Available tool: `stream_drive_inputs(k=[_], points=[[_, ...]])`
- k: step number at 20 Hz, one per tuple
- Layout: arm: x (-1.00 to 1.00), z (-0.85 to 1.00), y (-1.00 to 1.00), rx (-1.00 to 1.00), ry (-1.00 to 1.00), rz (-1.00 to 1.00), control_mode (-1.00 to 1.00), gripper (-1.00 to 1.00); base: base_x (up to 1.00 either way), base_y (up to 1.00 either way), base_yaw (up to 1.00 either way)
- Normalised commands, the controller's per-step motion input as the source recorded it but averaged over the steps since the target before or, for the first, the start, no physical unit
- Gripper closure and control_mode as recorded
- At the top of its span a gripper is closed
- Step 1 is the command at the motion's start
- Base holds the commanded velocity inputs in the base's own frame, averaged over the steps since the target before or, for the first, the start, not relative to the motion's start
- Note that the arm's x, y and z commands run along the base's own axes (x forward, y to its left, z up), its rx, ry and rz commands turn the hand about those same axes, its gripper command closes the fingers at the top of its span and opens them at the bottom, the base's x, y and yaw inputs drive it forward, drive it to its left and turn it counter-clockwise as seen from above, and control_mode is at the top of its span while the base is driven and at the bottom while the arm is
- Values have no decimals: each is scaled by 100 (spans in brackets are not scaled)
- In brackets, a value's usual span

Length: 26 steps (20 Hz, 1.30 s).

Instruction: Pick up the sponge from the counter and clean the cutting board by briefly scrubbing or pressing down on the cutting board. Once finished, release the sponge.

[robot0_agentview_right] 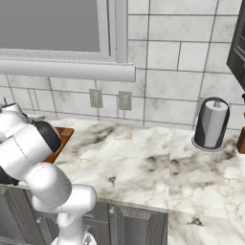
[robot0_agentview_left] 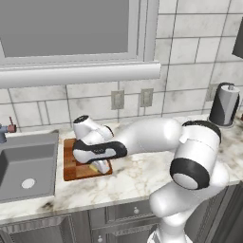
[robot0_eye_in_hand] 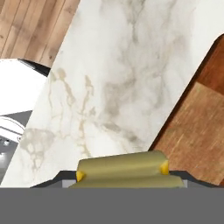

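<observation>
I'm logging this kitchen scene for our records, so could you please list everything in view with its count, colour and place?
sponge: one, yellow body showing, held in the gripper at the cutting board's near right corner.
cutting board: one, brown checkered wood, on the counter right of the sink.
counter: one, white marble with grey-brown veins.
sink: one, grey basin, left end of the counter.
paper towel holder: one, dark with a white roll, far right by the wall.
wall outlets: three, grey, on the tiled wall.
window: one, grey, above the counter.
gripper: one, white and dark, shut on the sponge.
</observation>
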Motion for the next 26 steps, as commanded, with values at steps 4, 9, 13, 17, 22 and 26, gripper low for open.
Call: stream_drive_inputs(k=[4, 9, 13, 17, 22, 26], points=[[0, 0, -77, 0, 3, -8, -100, 100, 0, 0, 0], [0, 0, -80, 0, 0, -8, -100, 100, 0, 0, 0], [3, 0, -81, 0, 1, -7, -100, 100, 0, 0, 0], [11, -6, -61, 1, 9, -6, -100, 100, 0, 0, 0], [31, -21, -38, 3, 14, 0, -100, 100, 0, 0, 0], [32, -39, -17, 1, 13, -3, -100, 100, 0, 0, 0]])
